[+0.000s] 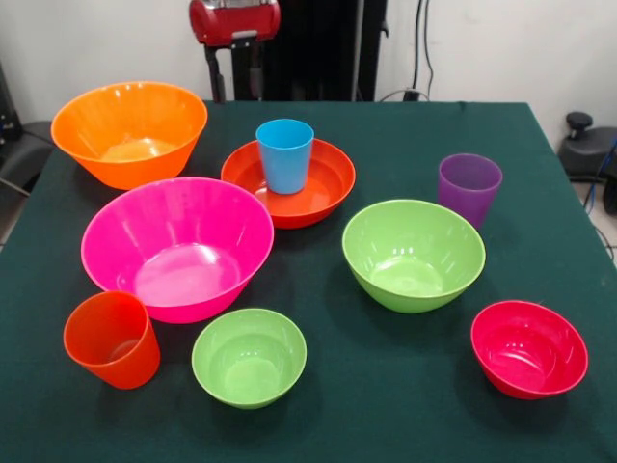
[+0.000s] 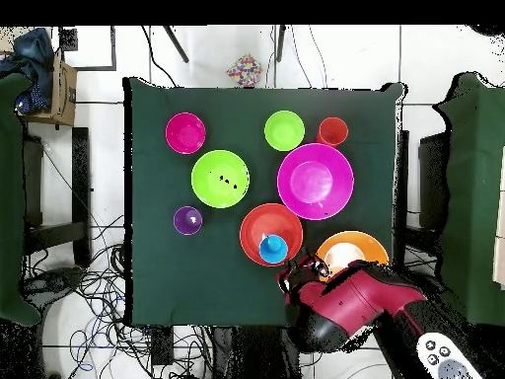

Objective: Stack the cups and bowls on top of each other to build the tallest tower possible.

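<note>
The blue cup [image 1: 285, 154] stands upright inside the shallow red-orange bowl [image 1: 323, 198], far centre. The large orange bowl [image 1: 128, 130] is far left, with the large pink bowl [image 1: 176, 246] in front of it. The medium green bowl [image 1: 413, 253] sits right of centre and the purple cup [image 1: 469, 188] behind it. An orange cup [image 1: 111, 340], the small green bowl [image 1: 249, 355] and the crimson bowl [image 1: 528, 347] line the near edge. No red cup shows. My gripper [image 1: 234, 89] hangs at the far edge, open and empty; it also shows in the overhead view [image 2: 296, 273].
The dark green cloth table [image 1: 386, 424] carries everything. The red arm [image 2: 340, 301] reaches over the table edge next to the large orange bowl [image 2: 351, 252]. Cables and floor surround the table [image 2: 148, 276].
</note>
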You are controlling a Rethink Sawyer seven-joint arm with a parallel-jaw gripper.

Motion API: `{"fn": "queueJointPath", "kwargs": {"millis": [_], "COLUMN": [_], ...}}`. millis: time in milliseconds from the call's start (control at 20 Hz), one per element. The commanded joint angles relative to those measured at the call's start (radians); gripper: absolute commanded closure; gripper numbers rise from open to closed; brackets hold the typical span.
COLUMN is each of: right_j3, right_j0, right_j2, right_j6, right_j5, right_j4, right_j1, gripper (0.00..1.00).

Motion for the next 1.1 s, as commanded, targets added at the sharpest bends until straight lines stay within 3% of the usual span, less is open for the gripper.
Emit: {"fn": "queueJointPath", "kwargs": {"millis": [50, 800, 1100], "right_j3": [-0.067, -0.067, -0.054], "right_j0": [0.043, 0.038, -0.002], "right_j2": [-0.072, -0.079, -0.049], "right_j6": [-0.016, -0.052, -0.110], "right_j5": [0.001, -0.005, 0.010], "right_j4": [-0.101, -0.089, -0.054], "right_j1": [0.072, 0.074, 0.071], "gripper": [0.00, 0.00, 0.00]}}
